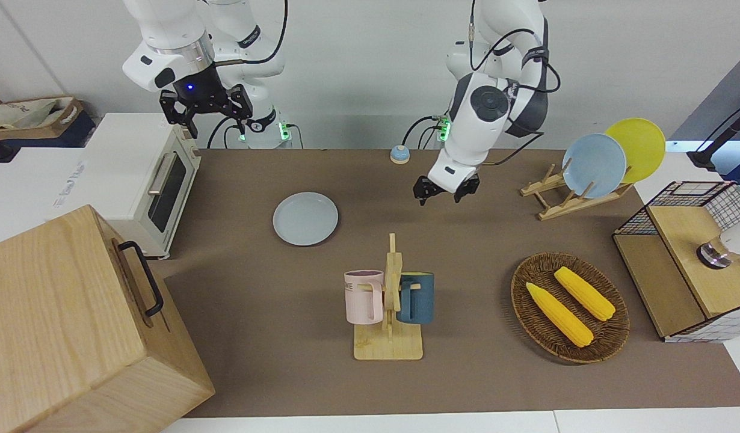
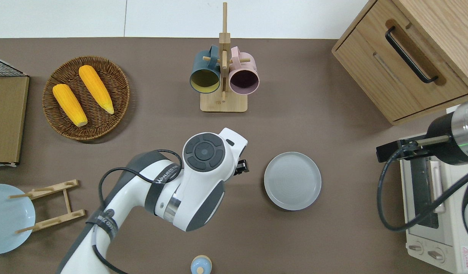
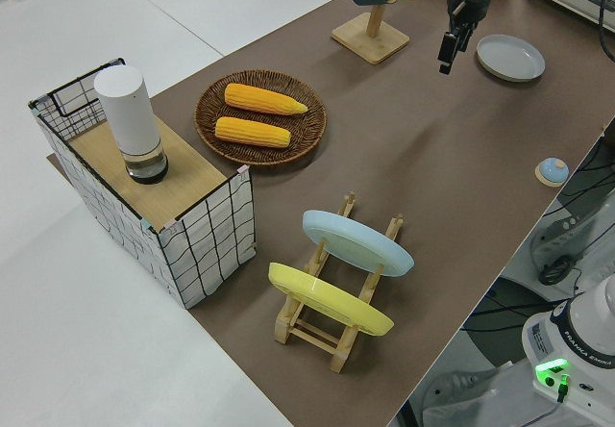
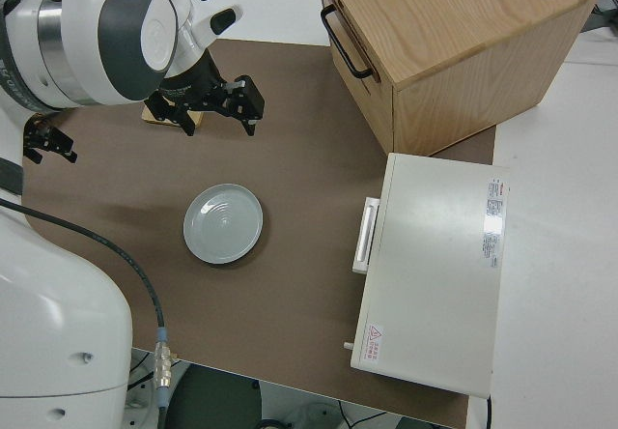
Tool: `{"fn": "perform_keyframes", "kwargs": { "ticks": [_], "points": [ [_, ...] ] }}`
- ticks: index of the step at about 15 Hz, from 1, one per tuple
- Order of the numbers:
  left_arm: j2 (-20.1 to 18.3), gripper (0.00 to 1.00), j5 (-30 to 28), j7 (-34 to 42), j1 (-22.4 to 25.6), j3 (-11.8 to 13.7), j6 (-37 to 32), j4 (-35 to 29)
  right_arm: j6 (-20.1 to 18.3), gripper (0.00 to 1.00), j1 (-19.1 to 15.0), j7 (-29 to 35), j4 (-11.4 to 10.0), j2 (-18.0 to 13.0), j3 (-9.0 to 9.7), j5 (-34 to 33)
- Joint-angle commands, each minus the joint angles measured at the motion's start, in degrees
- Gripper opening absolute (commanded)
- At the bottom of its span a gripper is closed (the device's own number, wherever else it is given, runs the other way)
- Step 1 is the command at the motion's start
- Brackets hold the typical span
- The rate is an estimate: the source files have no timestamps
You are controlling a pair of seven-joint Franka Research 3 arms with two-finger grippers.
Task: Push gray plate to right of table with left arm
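Observation:
The gray plate (image 1: 305, 218) lies flat on the brown table (image 1: 255, 313), toward the right arm's end, near the toaster oven; it also shows in the overhead view (image 2: 292, 180) and the side views (image 3: 510, 57) (image 4: 223, 222). My left gripper (image 1: 443, 194) is open and empty, up in the air over bare table between the plate and the plate rack, well apart from the plate. In the overhead view the left gripper (image 2: 241, 167) is mostly hidden under its wrist. My right arm is parked, its gripper (image 1: 205, 113) open.
A mug rack (image 1: 388, 300) with a pink and a dark blue mug stands mid-table. A wicker basket (image 1: 568, 307) holds two corn cobs. A plate rack (image 1: 592, 165), wire crate (image 1: 689, 258), toaster oven (image 1: 147, 180), wooden cabinet (image 1: 75, 325) and small blue bell (image 1: 398, 155) are around.

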Motion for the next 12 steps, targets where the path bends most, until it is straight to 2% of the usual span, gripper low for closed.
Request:
{"fn": "perform_keyframes", "kwargs": {
  "ticks": [1,6,9,12],
  "points": [
    [-4.6,0.99,0.5,5.0,5.7,-0.5,-2.2,-2.5,-0.7,0.983,-0.6,-0.1,0.1,-0.4,0.23,0.5],
    [-6.5,0.99,1.4,15.4,12.4,-0.5,-4.8,-2.3,-0.7,0.983,-0.6,-0.1,0.0,-0.4,0.32,0.5],
    [-6.9,0.99,2.9,16.1,14.9,-0.5,-5.2,-1.7,-0.7,0.983,-0.6,-0.1,0.1,-0.4,0.23,0.5],
    [-7.0,0.99,5.6,16.2,15.0,-0.3,-5.8,-0.8,-0.7,0.983,-0.6,-0.1,0.1,-0.4,0.32,0.5]
  ]
}}
